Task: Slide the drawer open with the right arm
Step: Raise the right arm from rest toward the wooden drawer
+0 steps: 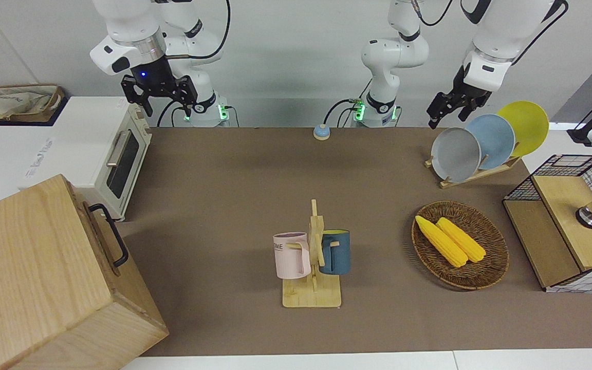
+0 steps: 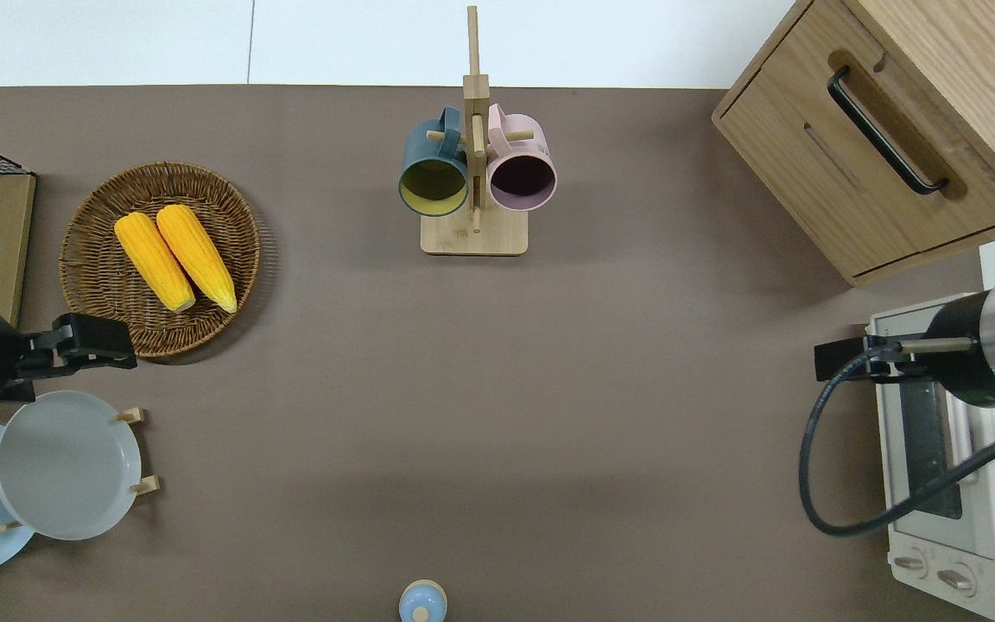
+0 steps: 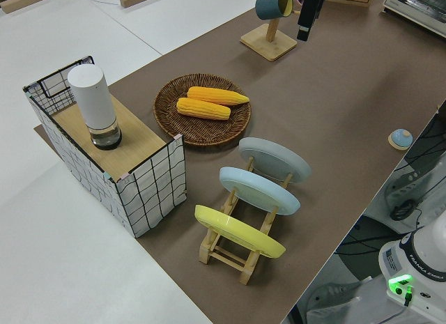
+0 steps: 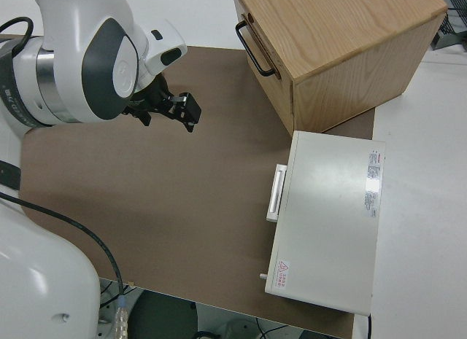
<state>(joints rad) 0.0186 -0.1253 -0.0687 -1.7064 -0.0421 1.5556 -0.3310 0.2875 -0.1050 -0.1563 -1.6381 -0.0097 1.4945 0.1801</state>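
Overhead view: brown table is bounded by white floor; drawer is closed at its corner; right gripper fingers are spread.

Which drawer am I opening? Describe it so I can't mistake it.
Find the big pale wooden cabinet at the right arm's end of the table, farther from the robots than the white toaster oven. The drawer is its wide shallow front. Its black bar handle differs from the oven's silver one.

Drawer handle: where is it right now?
The black handle sits on the shut drawer of the wooden cabinet at the right arm's end of the table, farther from the robots than the toaster oven.
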